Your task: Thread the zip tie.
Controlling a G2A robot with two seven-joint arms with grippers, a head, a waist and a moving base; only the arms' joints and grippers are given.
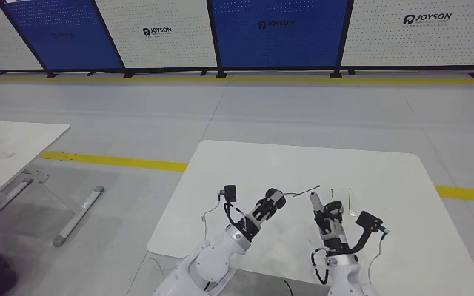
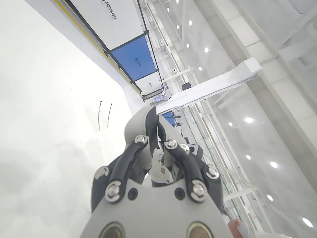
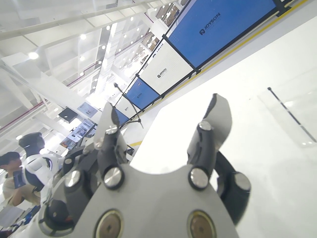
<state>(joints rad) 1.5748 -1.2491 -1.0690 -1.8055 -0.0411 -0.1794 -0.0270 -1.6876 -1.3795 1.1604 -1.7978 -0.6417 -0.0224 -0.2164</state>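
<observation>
Where it juts from the tip of the left gripper (image 2: 156, 124), the zip tie (image 1: 302, 192) is a thin black plastic strip held in the air above the table (image 1: 296, 159). It runs across toward the right gripper (image 3: 163, 104) and ends close beside it. In the right wrist view the strip bends in a gentle curve with a small blocky head at its far end. A short piece crosses it near one finger, and I cannot tell whether it forms a closed loop.

The left gripper's two fingers are pressed together, white shells faced with black pads, pinching the tie at their tip. The right gripper is spread wide, its pale curved fingers well apart and nothing between them; the tie passes just beside one finger, not touching it as far as can be seen.

Two spare ties (image 2: 99, 116) (image 2: 109, 115), also slim and black with small heads, lie flat and nearly parallel on the table, just beside the right gripper.

The table is smooth, matt white, with rounded corners. Beyond it the pale grey floor carries a yellow line (image 1: 111, 159). Behind that stand perforated panels (image 1: 281, 33), blue and white in dark frames, each with a small logo and a word of print.
</observation>
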